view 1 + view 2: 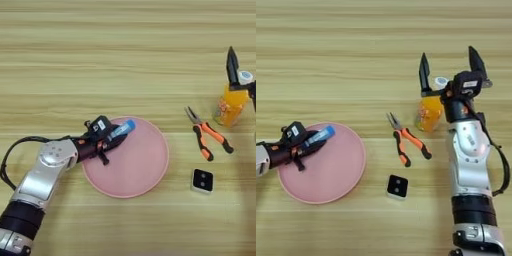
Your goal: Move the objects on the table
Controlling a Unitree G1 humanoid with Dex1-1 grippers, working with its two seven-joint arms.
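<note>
The left pincer (116, 138) is closed on the blue-and-white tube (122, 129), holding it over the upper left edge of the pink round plate (135, 170), with the tube's blue end pointing up and to the right; any writing on the tube is too small to read. Behind the pincer the left arm, silver and black, runs down to the lower left corner over the table (125, 60). The right pincer (448, 70) stands wide apart, its two black fingers (424, 72) pointing up the picture on either side of the white cap of the small orange-drink bottle (429, 112), which stands upright on the table; whether a finger touches the cap cannot be told, and no label text on the bottle can be read. The right arm descends from there to the bottom edge. Just left of the bottle lie pliers (406, 137) with orange-and-black handles, jaws toward the far side. Below the pliers, nearer the robot, the small black-and-white cube (397, 186) rests on the table, apart from the plate, its black top face showing two white dots.
</note>
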